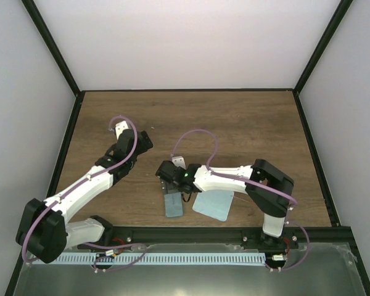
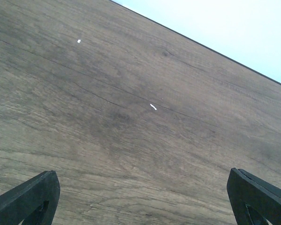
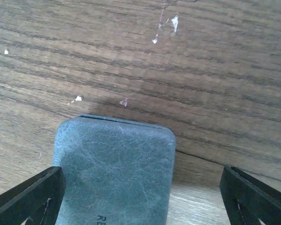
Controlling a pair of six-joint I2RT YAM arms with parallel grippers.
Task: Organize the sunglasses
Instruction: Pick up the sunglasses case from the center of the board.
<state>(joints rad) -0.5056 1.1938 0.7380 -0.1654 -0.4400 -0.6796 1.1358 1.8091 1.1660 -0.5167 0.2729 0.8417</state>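
On the lid of the blue-grey case (image 3: 114, 168), at the very bottom of the right wrist view, two dark letters that look like "RE" can be read before the frame cuts off the rest of the word. No other writing is legible. The case is shut, so whatever lies inside is hidden. The sunglasses cannot be seen in any view, and whether they are inside the case cannot be told. The right gripper (image 3: 141, 187) hangs over the far end of the case with its jaws wide apart, one black finger (image 3: 28, 197) on each side of the lid and neither touching it. From above, the case lies near the front edge of the bench (image 1: 246, 123), its far end hidden under that gripper, with the pale blue cloth (image 1: 213, 203) just beside it on the right. The left gripper (image 2: 140, 192) is well apart from both, its jaws also spread wide over bare wood marked by a few white specks (image 2: 152, 107). Only its fingertips show in its own wrist view.
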